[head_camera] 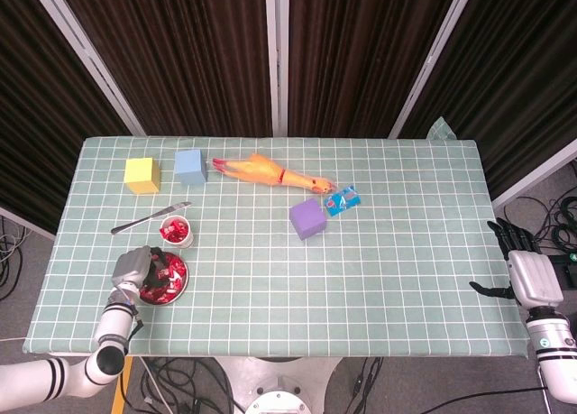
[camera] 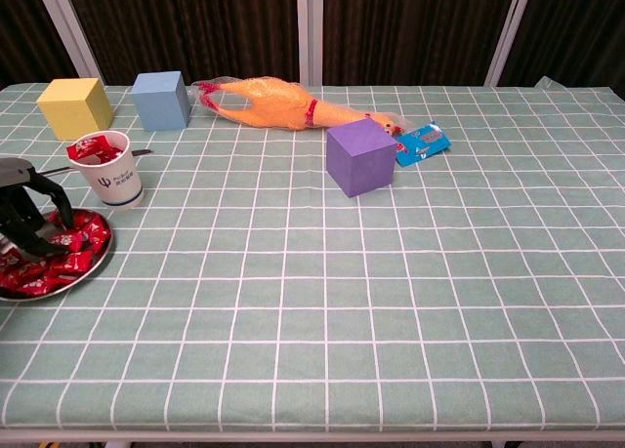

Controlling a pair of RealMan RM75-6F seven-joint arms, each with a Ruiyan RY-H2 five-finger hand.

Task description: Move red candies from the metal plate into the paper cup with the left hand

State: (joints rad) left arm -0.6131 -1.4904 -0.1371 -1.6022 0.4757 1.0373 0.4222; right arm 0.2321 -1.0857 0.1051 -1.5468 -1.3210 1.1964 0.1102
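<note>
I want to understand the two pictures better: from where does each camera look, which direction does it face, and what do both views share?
Head view: high above the near table edge, looking steeply down on the whole table; shows the left hand over the metal plate and the right hand off the table's right edge.
Chest view: low at the near edge, facing across the table toward the curtains; only the left hand shows.
Shared: plate, paper cup, purple cube, rubber chicken.
</note>
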